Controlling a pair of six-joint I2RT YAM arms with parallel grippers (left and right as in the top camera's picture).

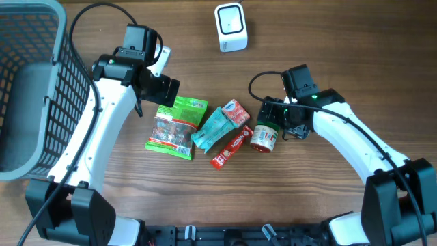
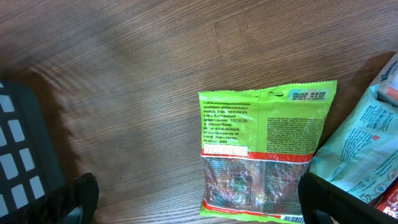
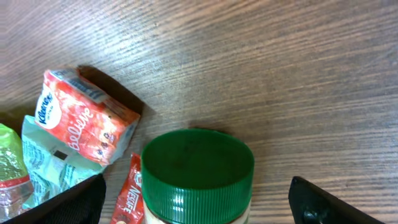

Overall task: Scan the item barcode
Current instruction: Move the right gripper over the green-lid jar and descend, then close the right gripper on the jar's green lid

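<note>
Several items lie mid-table: a green snack bag, a teal tissue pack, a red-orange tissue pack, a red coffee stick and a green-lidded jar. The white scanner stands at the back. My right gripper is open, low over the jar. In the right wrist view the jar's lid sits between the fingers with gaps on both sides. My left gripper is open above the snack bag, whose barcode shows at its lower edge.
A grey plastic basket fills the far left of the table, close to my left arm; its corner shows in the left wrist view. The teal pack lies right beside the snack bag. Bare wood surrounds the scanner.
</note>
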